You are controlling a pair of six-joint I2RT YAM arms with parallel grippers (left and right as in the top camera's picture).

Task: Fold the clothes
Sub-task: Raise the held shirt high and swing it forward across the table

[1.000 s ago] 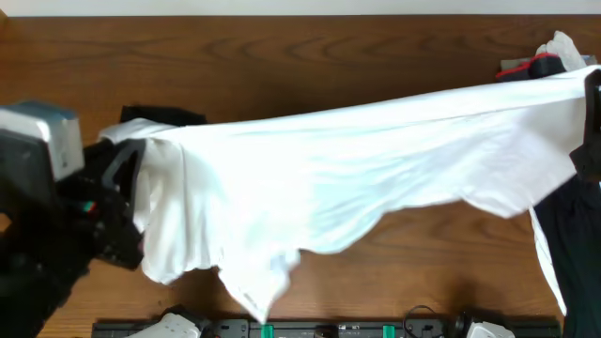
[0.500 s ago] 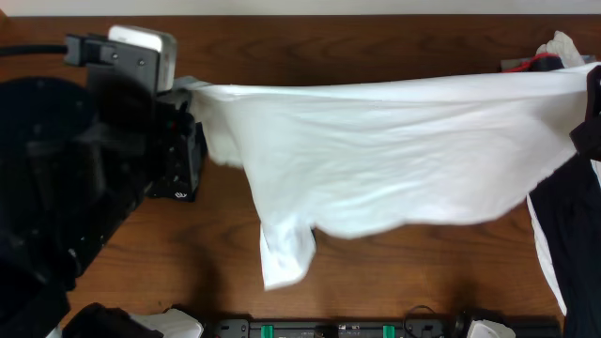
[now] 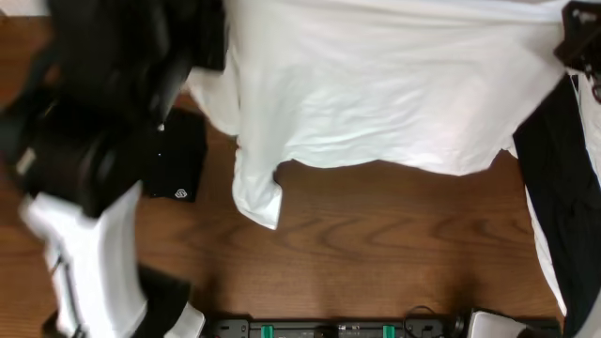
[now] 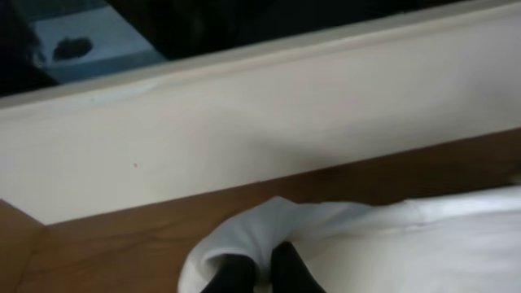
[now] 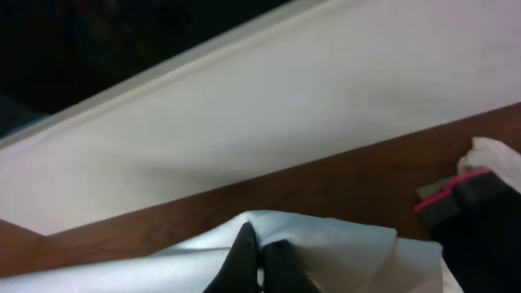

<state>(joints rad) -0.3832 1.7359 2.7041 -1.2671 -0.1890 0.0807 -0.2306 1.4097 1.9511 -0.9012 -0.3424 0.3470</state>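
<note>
Wooden table (image 3: 394,268) (brown); T-shirt (image 3: 376,84) stretched above.

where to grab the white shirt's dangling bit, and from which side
Likely its narrow lowest tip, from the near table edge: it droops below the stretched hem of the white shirt, clear of the black garment. The left end effector and right end effector hold its top edge, so one must release first.

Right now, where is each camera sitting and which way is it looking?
Overhead: above the table, looking straight down at the stretched white T-shirt; left arm shows, blurred.
Left wrist: on the left arm, facing the wall; left claw pinches the T-shirt.
Right wrist: on the right arm, facing the wall; right claw pinches the T-shirt.
Both wrist views share wall, table and T-shirt.
</note>
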